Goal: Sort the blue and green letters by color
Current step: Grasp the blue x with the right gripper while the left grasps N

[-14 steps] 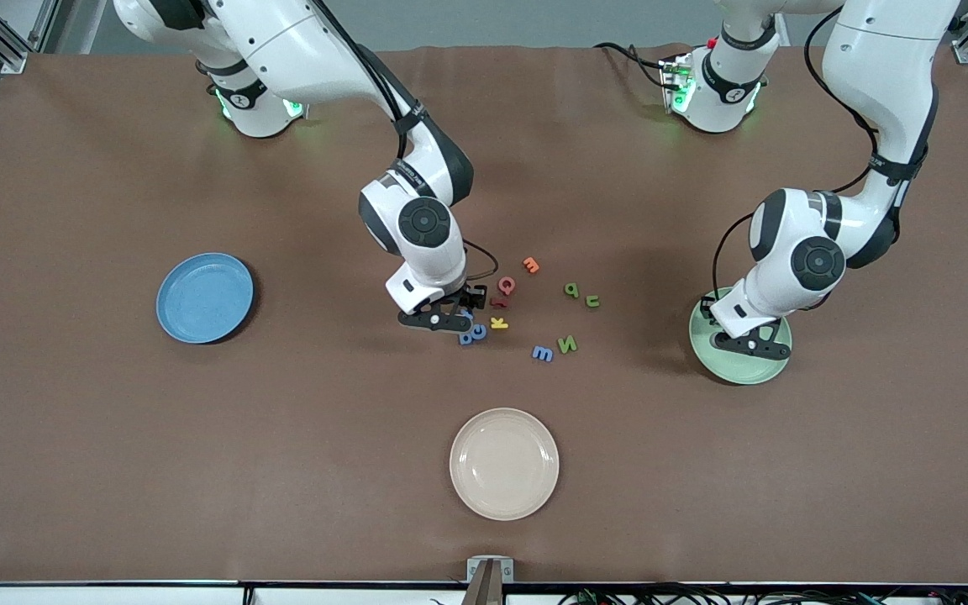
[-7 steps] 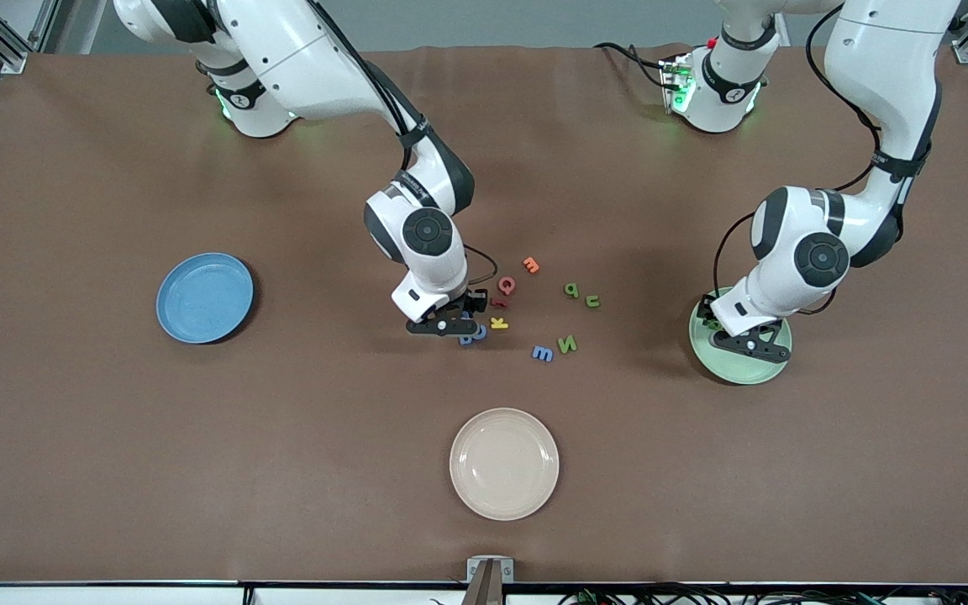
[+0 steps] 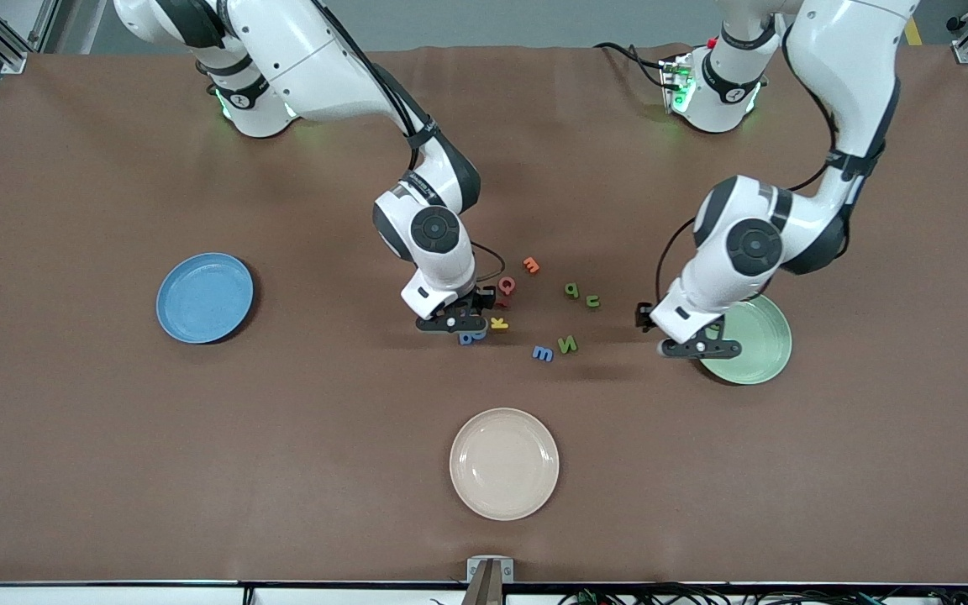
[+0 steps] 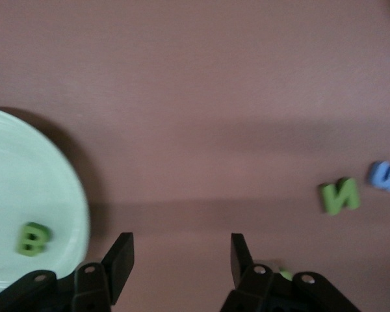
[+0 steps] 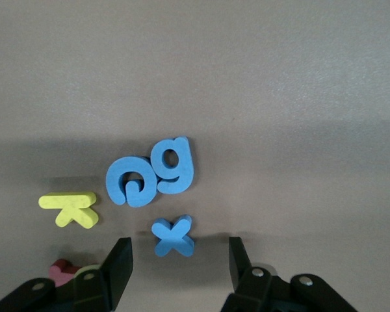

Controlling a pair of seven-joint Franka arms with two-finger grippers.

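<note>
While I watch from my desk, I read the table like this:

Right gripper (image 5: 175, 260): low over the middle cluster, fingers (image 5: 120, 257) spread and empty, the blue x (image 5: 173, 236) lying between them.
Left gripper (image 4: 182, 260): over bare table just beside the green plate (image 3: 757, 353), fingers spread, nothing between them.
Blue letters: the x, a blue g (image 5: 174, 164) and a round blue letter (image 5: 131, 182) touching the g; a fourth, the blue m (image 3: 543, 353), lies apart, just beside the green N (image 3: 568, 344).
Green letters: one green B (image 4: 31, 238) already in the green plate; the N and two more, a green p (image 3: 571, 290) and a green u (image 3: 592, 301), on the table toward the left arm's end.
Handling: I judge them light, stiff and flat; probably foam, so they may skid or tip if nudged.
Grip: I would pinch the x across its arms, flat sides on the table.
Crowding: the yellow K (image 5: 70, 209) and a red letter (image 5: 64, 268) sit near one finger; the g pair is near the x.
Room: open cloth runs to the blue plate (image 3: 204, 297), which is well apart; the beige plate (image 3: 504, 463) lies nearer the front camera.
</note>
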